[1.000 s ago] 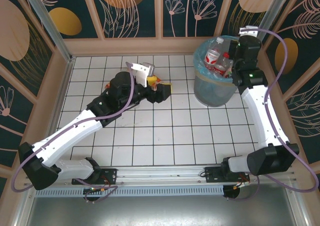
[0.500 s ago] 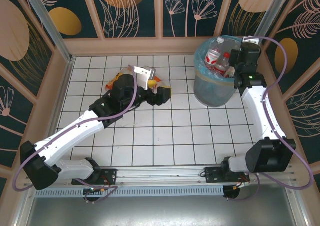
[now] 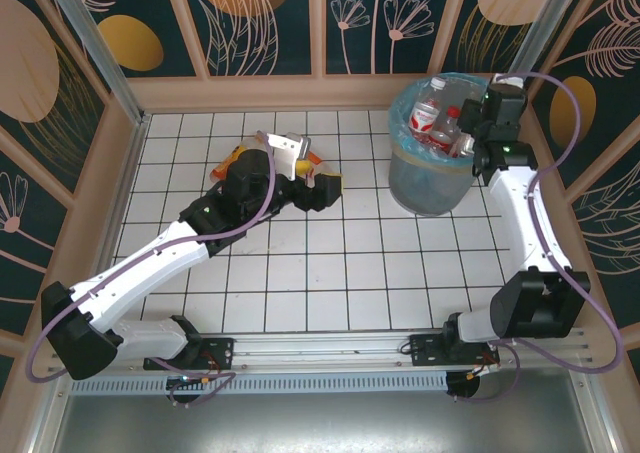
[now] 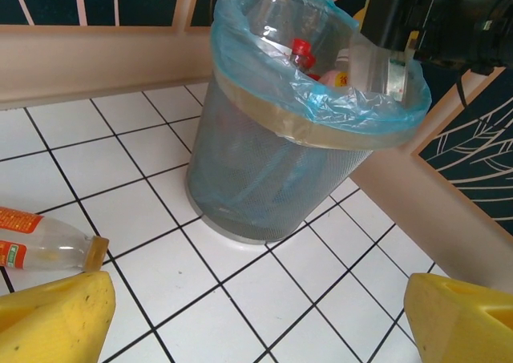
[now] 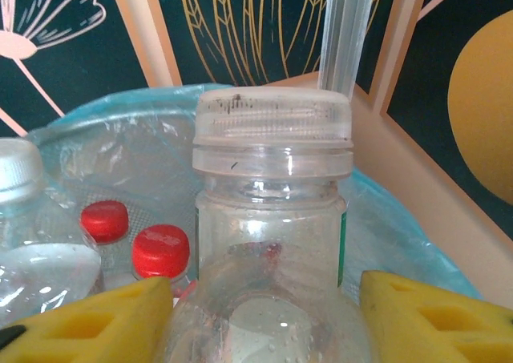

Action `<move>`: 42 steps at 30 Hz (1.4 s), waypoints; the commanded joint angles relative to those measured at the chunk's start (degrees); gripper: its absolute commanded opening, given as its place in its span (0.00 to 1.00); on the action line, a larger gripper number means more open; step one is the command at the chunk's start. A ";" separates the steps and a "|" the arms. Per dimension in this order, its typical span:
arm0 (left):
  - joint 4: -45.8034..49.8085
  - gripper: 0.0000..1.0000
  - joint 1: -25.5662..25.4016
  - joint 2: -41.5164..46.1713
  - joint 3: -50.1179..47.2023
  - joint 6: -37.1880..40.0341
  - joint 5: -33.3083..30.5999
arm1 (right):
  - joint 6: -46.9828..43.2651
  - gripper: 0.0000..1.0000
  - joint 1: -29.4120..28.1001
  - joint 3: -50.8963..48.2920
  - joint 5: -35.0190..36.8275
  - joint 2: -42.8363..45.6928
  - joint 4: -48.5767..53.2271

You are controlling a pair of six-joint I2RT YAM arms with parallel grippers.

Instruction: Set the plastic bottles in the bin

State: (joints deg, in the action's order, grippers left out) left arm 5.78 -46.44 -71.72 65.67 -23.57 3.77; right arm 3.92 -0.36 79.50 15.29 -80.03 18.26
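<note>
**A:** What is the left hand (image 4: 256, 319) doing?

**B:** It is released. Its yellow fingers (image 4: 56, 315) are spread wide with nothing between them, high over the white tiled surface (image 4: 200, 287). Just ahead of it, to the left in its wrist view, a clear plastic bottle with an orange-red label (image 4: 44, 244) lies on its side. Farther ahead stands the round grey mesh bin lined with a pale blue bag (image 4: 264, 171).

**A:** And the right hand (image 5: 264, 315)?

**B:** It is at the bin's rim. A clear plastic bottle with a clear ribbed cap (image 5: 272, 179) sits between its fingers. I cannot tell whether it is clenched or loosened. Beyond, inside the bag, are two red-capped bottles (image 5: 160, 251) and a white-capped clear bottle (image 5: 16, 171).
</note>
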 commanded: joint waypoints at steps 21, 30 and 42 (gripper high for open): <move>-1.68 0.94 -0.09 0.03 -1.77 2.40 -2.20 | 6.11 0.51 -0.78 5.71 -3.03 -2.10 2.63; 0.03 0.94 -0.02 2.68 -3.62 2.76 -7.33 | 7.77 0.44 -3.16 4.86 -5.15 -3.24 5.32; 6.01 0.96 0.05 10.37 -5.56 2.96 -25.39 | 1.87 0.58 -30.24 15.03 10.02 -1.24 -0.57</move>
State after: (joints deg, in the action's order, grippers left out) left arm 9.02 -46.41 -63.05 61.30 -21.02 -15.68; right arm 7.42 -26.65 94.15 21.04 -80.86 20.67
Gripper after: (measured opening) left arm 0.962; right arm 0.568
